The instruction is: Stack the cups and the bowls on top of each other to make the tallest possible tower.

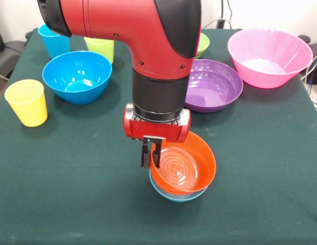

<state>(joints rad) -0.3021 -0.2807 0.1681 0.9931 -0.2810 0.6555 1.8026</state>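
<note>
Orange bowl nearest me, sits in light-blue bowl: tower just two high. My pincer pinching orange rim. Purple bowl, blue bowl, pink bowl, cups wait behind, loose.

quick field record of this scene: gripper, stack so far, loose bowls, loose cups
gripper: gripper, fingers close together at the orange bowl's rim; grip unclear
stack: orange bowl nested in light-blue bowl
loose bowls: deep blue bowl, purple bowl, pink bowl, green bowl mostly hidden behind the arm
loose cups: yellow cup, blue cup, lime green cup
surface: green tablecloth
</note>
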